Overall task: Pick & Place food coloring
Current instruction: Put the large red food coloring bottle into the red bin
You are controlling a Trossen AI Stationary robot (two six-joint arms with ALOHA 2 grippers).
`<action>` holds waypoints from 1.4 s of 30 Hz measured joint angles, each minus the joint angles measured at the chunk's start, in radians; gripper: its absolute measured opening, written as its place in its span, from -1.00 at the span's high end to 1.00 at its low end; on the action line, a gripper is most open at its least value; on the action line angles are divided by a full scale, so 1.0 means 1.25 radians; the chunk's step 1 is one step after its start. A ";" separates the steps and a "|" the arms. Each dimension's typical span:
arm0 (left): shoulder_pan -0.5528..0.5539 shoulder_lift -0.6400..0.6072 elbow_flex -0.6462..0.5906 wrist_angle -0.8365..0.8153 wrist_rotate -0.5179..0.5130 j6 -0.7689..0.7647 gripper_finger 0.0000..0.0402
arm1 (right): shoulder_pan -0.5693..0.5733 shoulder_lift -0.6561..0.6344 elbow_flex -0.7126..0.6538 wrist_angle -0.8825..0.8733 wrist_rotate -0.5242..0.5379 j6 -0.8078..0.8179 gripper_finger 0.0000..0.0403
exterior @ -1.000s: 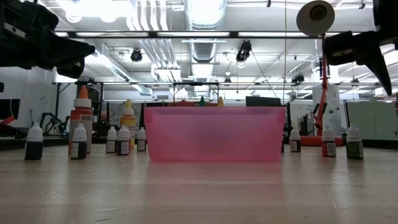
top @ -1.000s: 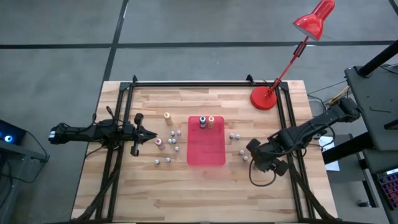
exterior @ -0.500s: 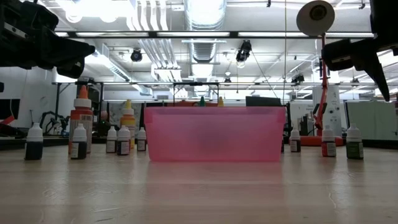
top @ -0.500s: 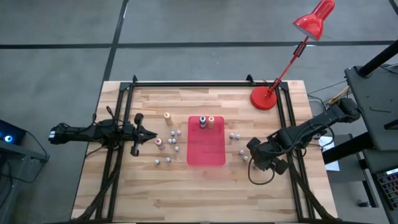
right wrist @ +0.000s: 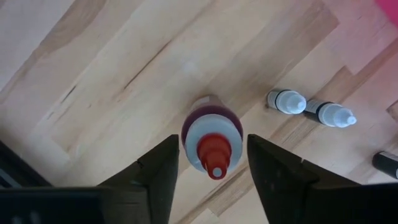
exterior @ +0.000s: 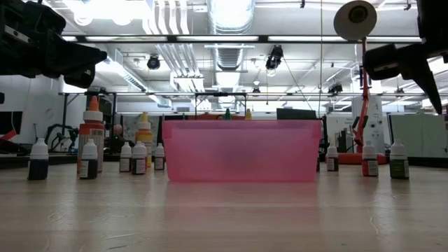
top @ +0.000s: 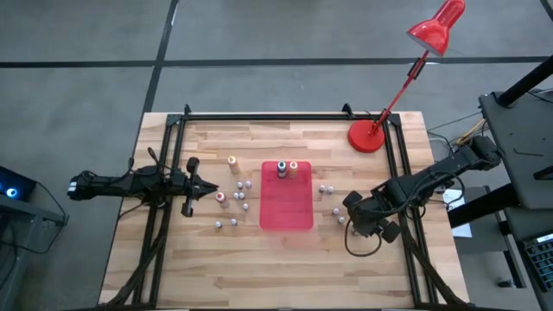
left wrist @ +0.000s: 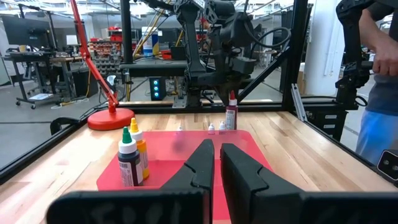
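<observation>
My right gripper [right wrist: 213, 180] hangs open, pointing down over a dark red bottle with a red tip [right wrist: 211, 138]. The bottle stands upright on the wood to the right of the red tray [top: 286, 214]. One finger is on each side of the bottle's shoulders; I cannot tell whether they touch it. The same bottle [left wrist: 231, 116] shows below that arm in the left wrist view. Two bottles [top: 287, 169] stand at the tray's far end. My left gripper [top: 212, 186] waits shut and level, left of the tray.
Small white-capped bottles stand left of the tray [top: 233, 204] and right of it [top: 328, 192]; two [right wrist: 308, 107] are close to the red-tipped bottle. An orange bottle [top: 232, 161] stands farther back. A red desk lamp's base [top: 366, 136] sits at the far right corner.
</observation>
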 joint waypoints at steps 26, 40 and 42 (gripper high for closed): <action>0.000 0.000 0.000 0.000 0.000 0.000 0.99 | 0.000 0.000 -0.004 -0.005 -0.002 0.000 0.46; 0.000 0.000 0.000 0.000 0.000 0.000 0.99 | 0.000 -0.002 0.030 -0.060 -0.003 -0.005 0.45; 0.000 0.000 0.000 0.000 0.000 0.000 0.99 | 0.000 -0.002 0.038 -0.062 -0.003 -0.005 0.45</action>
